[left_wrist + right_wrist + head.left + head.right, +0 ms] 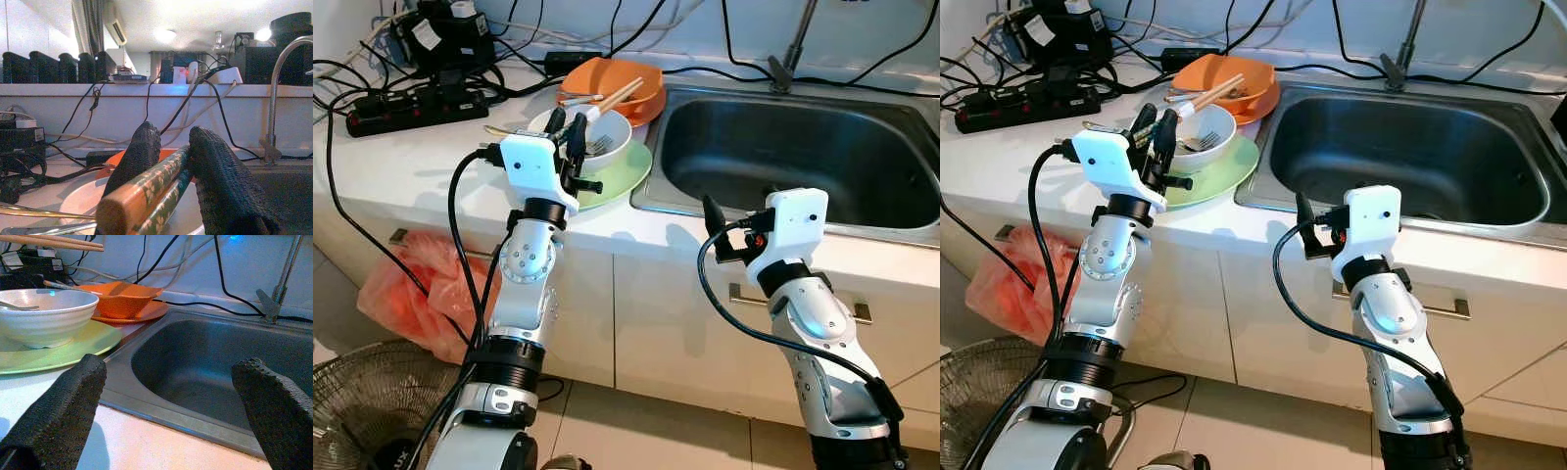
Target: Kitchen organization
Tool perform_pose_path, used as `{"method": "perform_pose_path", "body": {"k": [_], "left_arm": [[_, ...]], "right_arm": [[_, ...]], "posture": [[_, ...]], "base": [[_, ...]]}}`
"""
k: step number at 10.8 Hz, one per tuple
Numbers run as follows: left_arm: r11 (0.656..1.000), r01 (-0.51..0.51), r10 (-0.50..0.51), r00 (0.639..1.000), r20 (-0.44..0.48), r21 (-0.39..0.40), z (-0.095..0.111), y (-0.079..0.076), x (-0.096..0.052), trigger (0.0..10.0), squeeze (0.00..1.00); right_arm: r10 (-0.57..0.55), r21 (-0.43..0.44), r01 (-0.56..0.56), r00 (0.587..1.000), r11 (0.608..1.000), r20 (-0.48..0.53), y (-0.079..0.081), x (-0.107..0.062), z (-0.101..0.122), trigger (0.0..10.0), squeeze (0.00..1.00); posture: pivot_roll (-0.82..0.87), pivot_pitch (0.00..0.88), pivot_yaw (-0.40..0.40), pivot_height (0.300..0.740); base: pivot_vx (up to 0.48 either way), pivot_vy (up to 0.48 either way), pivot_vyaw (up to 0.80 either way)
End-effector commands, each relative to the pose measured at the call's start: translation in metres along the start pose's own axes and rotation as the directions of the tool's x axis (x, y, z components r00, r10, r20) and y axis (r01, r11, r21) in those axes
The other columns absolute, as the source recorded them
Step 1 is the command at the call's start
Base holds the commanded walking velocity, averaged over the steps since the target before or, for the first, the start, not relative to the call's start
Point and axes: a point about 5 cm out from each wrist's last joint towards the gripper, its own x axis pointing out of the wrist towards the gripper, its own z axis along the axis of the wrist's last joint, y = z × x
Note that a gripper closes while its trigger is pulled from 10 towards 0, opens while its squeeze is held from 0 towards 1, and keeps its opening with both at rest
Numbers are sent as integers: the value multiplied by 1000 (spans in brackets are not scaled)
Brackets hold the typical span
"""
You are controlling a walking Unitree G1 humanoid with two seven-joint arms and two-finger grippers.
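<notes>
So, white countertop (431,166) runs across the upper half of the head views, w/ a steel sink (803,157) set into it at upper right and a faucet (790,49) behind. White cabinet fronts (675,304) sit below, tiled floor at bottom. Upper left: black power strip (406,106) plus a tangle of black cables. Lower left: orange plastic bag (406,294) hanging by the cabinet, and a wire fan guard (372,401) in the corner.

Dishes sit just left of the sink: pale green plate (622,176) w/ a white bowl (612,142) on it, a fork in the bowl. Behind, touching or nearly so, an orange bowl on an orange plate (617,88).

Chopsticks (617,96): a pair, light wood at the ends, green floral-pattern shafts in my left wrist view. They're raised at a slant above the white bowl, tips toward the orange dishes.

My left gripper (570,132) is clamped round the chopsticks, both black fingers (142,152) pressing on the shafts. My right gripper (171,396) is spread wide, holding nothing, hovering at the counter's front edge near the sink's near-left corner, centre-right of the head views.
</notes>
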Motion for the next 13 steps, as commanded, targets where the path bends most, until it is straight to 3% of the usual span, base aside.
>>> {"method": "perform_pose_path", "body": {"k": [1, 10, 13], "left_arm": [[1000, 6, -6, 1000, 4, 2, 2, -1, 0, 0, 0], [1000, 6, -6, 1000, 4, 2, 2, -1, 0, 0, 0], [998, 46, -47, 998, -42, -33, 0, -11, -5, 0, 0]], "right_arm": [[-17, -1, 17, 1000, 1000, 6, -3, 2, 2, 10000, 0], [-17, -1, 17, 1000, 1000, 6, -3, 2, 2, 10000, 0], [-48, 28, 47, 999, 998, 14, -7, 1, 1, 10000, 0]], "posture": [[27, 25, 22, 740], [27, 25, 22, 740], [27, 33, 32, 740]], "base": [[0, 0, 0], [0, 0, 0], [0, 0, 0]]}}
